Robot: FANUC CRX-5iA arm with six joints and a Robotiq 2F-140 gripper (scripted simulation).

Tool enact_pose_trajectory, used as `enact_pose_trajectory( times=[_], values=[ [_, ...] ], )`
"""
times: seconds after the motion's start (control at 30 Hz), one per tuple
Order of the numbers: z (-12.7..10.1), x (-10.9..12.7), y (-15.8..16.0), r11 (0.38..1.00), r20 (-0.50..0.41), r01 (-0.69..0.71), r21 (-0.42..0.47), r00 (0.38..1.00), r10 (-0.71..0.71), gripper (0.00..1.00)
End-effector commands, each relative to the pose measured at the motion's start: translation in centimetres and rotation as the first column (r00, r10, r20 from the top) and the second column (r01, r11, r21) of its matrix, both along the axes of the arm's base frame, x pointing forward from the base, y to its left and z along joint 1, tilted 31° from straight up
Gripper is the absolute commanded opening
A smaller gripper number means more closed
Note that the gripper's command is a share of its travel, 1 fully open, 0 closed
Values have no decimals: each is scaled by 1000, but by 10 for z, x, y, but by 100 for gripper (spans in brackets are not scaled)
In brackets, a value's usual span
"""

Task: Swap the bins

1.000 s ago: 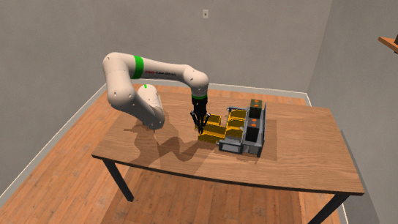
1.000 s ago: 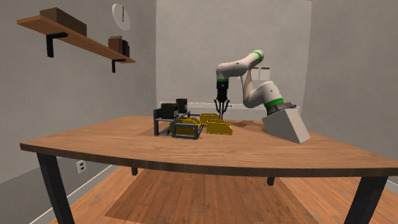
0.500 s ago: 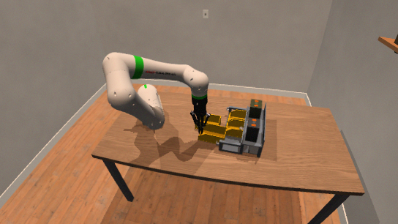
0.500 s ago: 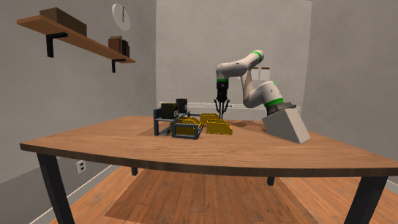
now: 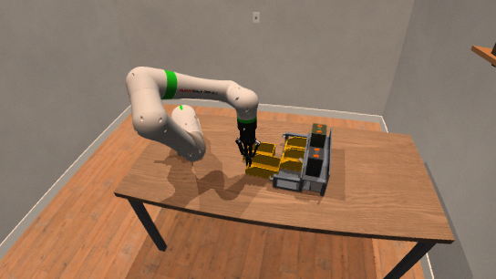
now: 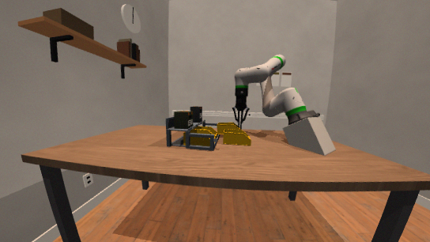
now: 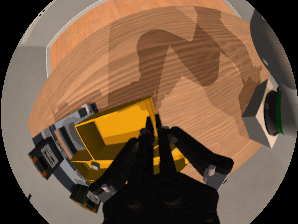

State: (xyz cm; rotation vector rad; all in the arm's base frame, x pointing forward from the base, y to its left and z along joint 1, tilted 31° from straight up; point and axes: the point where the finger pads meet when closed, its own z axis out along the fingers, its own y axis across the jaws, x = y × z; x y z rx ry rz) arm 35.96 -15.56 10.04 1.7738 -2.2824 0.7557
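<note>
My gripper (image 5: 248, 158) points straight down and is shut on the thin front wall of a yellow open bin (image 5: 263, 166) that sits on the table just in front of the shelf (image 5: 304, 160). In the wrist view the fingers (image 7: 158, 129) pinch that wall, and the bin's inside (image 7: 120, 139) looks empty. A second yellow bin (image 5: 266, 148) stands on the table right behind it; I cannot see its contents. The shelf holds more yellow bins (image 5: 294, 148) and shows an empty slot at its near end (image 5: 288, 178). In the exterior view the gripper (image 6: 239, 119) hangs over the two table bins (image 6: 235, 137).
Dark boxes (image 5: 316, 146) sit on the shelf's top board. The robot's base (image 6: 309, 134) stands on the table to the left of the bins in the top view. A wall shelf (image 6: 79, 39) with books hangs far off to the side.
</note>
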Motion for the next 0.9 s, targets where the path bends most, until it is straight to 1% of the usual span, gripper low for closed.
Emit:
enact_pose_trajectory(
  times=[0.0, 0.3, 0.87],
  values=[
    [-1, -4, 1, 1000, 1, -1, 0, 1000, 1, 10],
    [-5, -17, 3, 1000, 1, -1, 0, 1000, 1, 10],
    [-8, -25, 5, 1000, 1, -1, 0, 1000, 1, 10]
  ],
)
